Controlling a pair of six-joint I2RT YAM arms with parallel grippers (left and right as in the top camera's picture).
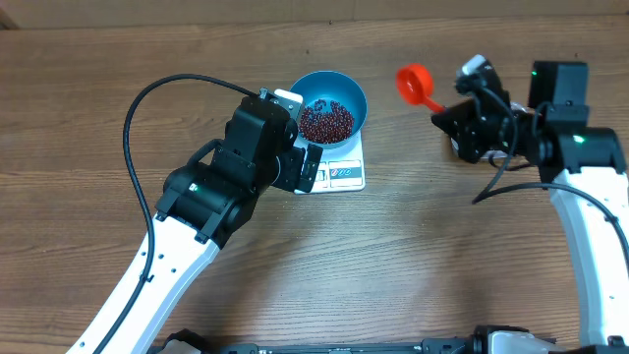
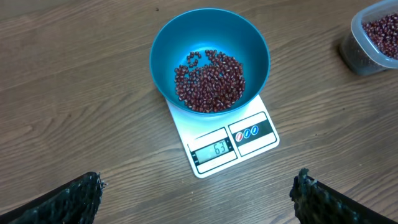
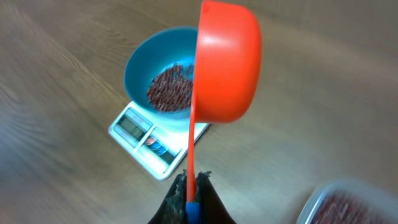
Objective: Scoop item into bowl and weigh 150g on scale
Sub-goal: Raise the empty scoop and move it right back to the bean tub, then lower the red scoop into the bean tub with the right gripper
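closest to the left wrist camera, the left gripper (image 2: 198, 185) hangs with its dark fingers (image 2: 74, 199) spread wide at the two bottom corners of the view, nothing between them. just past them on the wooden table (image 2: 74, 93) lies the white scale (image 2: 183, 134), its display edge toward the gripper (the digits look like 63, though they are small). the blue bowl (image 2: 180, 37) stands on the scale's far part and overhangs it. the beans (image 2: 210, 81) lie in a loose maroon heap across the bowl's bottom, with the walls above them bare. farther off to the right, a clear tub (image 2: 364, 56) with more of the same beans sits on the table, well apart from the scale and cut by the frame edge.

in the right wrist view, the right gripper (image 3: 191, 194) is clamped on the thin handle of an orange-red scoop (image 3: 227, 62). its cup is raised before the camera with its outside showing, so i cannot tell whether anything is in it. from overhead the scoop is in the air to the right of the bowl, apart from it.
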